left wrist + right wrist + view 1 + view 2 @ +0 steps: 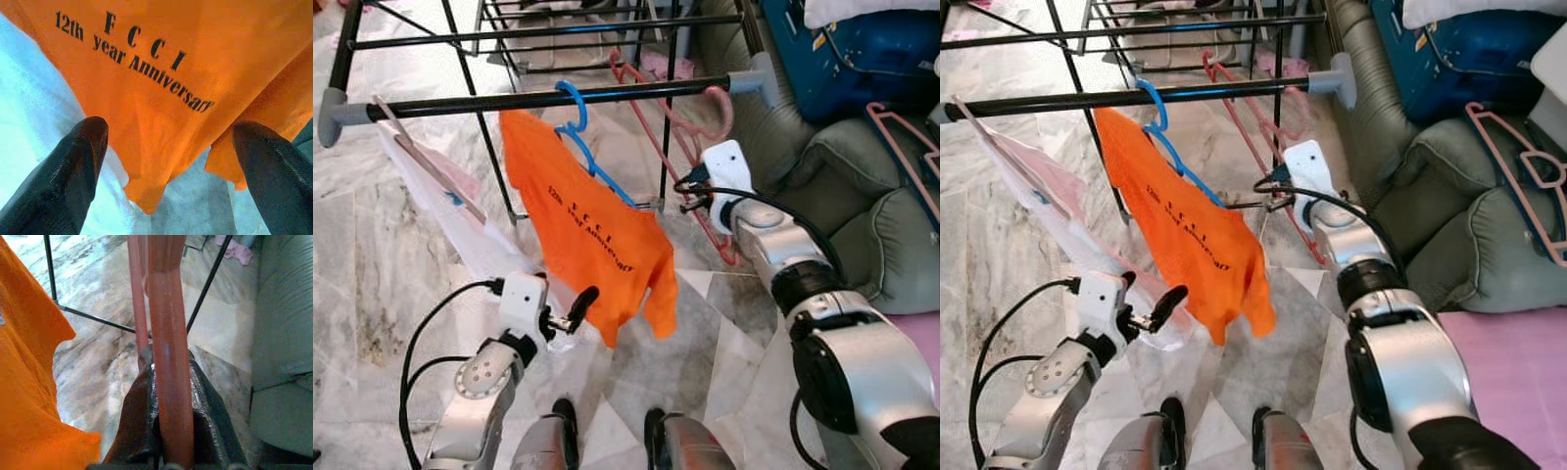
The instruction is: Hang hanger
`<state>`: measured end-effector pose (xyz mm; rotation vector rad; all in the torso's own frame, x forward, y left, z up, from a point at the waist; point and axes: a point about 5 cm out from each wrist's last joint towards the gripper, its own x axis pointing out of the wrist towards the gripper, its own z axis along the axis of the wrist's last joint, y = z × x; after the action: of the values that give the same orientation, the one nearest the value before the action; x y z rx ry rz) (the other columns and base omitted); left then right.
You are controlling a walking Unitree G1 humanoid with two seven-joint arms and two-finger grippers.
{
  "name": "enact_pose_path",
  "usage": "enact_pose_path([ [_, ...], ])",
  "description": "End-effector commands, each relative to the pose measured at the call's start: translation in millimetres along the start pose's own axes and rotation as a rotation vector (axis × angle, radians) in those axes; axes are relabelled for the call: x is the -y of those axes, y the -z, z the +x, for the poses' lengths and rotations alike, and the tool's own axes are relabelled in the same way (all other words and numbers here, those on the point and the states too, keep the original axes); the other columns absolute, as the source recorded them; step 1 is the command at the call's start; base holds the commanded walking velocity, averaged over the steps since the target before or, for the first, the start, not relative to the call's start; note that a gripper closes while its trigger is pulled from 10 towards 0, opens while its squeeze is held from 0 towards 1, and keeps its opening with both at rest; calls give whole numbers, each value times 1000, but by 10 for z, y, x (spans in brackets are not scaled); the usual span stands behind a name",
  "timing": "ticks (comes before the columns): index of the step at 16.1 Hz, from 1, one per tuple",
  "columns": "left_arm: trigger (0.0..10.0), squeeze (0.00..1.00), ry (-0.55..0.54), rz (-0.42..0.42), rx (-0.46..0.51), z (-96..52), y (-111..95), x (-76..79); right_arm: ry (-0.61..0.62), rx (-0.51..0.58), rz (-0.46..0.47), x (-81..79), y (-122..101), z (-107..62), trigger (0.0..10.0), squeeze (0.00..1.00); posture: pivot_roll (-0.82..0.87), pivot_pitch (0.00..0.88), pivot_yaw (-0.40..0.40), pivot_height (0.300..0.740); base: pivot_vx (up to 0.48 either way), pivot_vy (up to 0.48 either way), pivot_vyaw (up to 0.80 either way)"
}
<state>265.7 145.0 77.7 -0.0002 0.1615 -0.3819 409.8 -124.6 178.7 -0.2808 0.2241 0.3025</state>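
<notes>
The pink hanger (689, 137) has its hook curled at the black rail (636, 93) of the drying rack, close to the grey end cap (756, 80). My right gripper (167, 377) is shut on the hanger's lower bar, below the rail. A blue hanger (574, 110) carrying an orange T-shirt (592, 235) hangs on the same rail further left. My left gripper (574, 313) is open, low down, just before the shirt's bottom hem (146, 196), with nothing between its fingers (73, 166).
A white garment (450, 206) hangs at the rail's left end. A grey-green sofa (862, 215) stands to the right, with a blue bag (862, 49) and another pink hanger (909, 147) on it. Rack legs (489, 137) cross the marble floor (362, 294).
</notes>
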Motion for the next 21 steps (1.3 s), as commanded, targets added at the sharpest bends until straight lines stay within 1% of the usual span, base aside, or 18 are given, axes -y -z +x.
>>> enact_pose_path([
  [1,10000,0,-7,-8,-19,-42,42,7,14,15,-1,12,-54,6,10000,0,46,320,-25,740,0,0,0],
  [5,10000,0,-7,-10,-20,-35,27,20,42,78,17,-12,-308,38,10000,0,47,322,-27,740,0,0,0],
  [8,10000,0,-11,-13,-23,-38,30,26,78,109,19,24,-432,37,10000,0,50,321,-30,740,0,0,0],
  [9,10000,0,-13,-14,-25,-40,34,27,83,108,19,32,-442,37,10000,0,51,321,-31,740,0,0,0],
  [11,10000,0,-14,-15,-29,-43,39,30,82,76,99,42,-400,41,10000,0,53,324,-32,740,0,0,0],
  [12,10000,0,-15,-16,-30,-44,41,29,79,59,121,34,-370,44,10000,0,54,325,-33,740,0,0,0],
  [18,10000,0,-27,-23,-35,-44,47,37,42,-19,90,-96,-197,69,10000,0,60,326,-43,740,0,0,0],
  [21,10000,0,-33,-29,-40,-52,59,41,47,-37,99,-91,-173,68,10000,0,62,329,-50,740,0,0,0],
])
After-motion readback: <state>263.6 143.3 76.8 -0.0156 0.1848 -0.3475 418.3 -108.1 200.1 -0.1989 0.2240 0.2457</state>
